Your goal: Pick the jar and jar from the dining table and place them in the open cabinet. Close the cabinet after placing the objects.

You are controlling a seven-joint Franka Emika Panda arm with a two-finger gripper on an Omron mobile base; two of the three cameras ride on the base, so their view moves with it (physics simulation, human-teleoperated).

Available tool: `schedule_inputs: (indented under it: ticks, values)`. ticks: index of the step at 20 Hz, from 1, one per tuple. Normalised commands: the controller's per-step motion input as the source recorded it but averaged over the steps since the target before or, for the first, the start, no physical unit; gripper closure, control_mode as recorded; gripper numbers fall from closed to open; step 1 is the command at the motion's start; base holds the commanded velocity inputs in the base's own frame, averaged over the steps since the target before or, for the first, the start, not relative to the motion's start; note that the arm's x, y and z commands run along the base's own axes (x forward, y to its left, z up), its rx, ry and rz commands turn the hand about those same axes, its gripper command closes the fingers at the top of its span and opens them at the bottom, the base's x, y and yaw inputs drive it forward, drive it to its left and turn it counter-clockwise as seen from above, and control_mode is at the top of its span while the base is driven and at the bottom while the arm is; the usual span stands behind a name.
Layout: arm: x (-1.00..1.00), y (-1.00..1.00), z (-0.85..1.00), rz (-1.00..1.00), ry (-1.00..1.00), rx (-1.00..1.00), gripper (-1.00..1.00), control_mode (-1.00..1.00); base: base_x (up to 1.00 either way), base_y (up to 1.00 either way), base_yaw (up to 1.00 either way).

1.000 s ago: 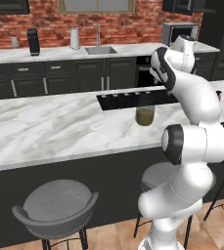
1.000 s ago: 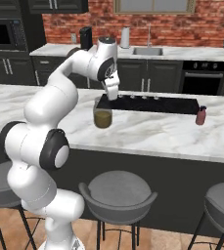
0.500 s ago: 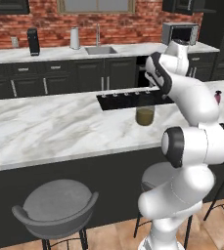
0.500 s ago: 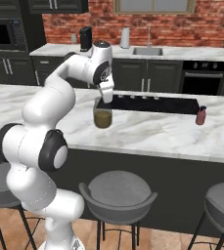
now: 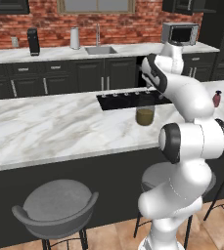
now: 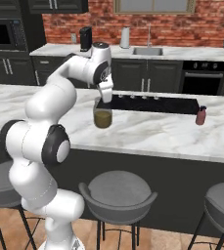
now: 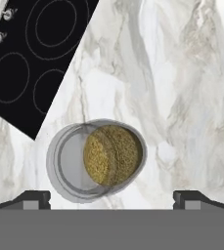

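Marble dining table (image 5: 45, 127) unchanged; open gripper (image 7: 111, 196) now lower over olive jar (image 7: 100, 158).

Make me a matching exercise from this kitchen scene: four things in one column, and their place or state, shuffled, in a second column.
1. olive-filled jar
2. red-filled jar
3. gripper
4. cooktop

A. open, above a jar
B. inset in the marble top
C. near the island's right end in the right base view
D. on the marble, right below the hand

Pairs: 1-D, 2-C, 3-A, 4-B
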Motion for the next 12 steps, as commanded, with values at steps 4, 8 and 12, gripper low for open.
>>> schedule_inputs:
  ticks: [4, 8, 12]
  values:
    - [0.22, -0.03, 0.00, 0.01, 0.05, 0.00, -1.00, -1.00, 0.00, 0.00, 0.00]
    - [0.11, -0.05, 0.00, 0.01, 0.00, 0.00, -1.00, -1.00, 0.00, 0.00, 0.00]
    - [0.04, -0.01, -0.04, 0.00, 0.00, 0.00, -1.00, -1.00, 0.00, 0.00, 0.00]
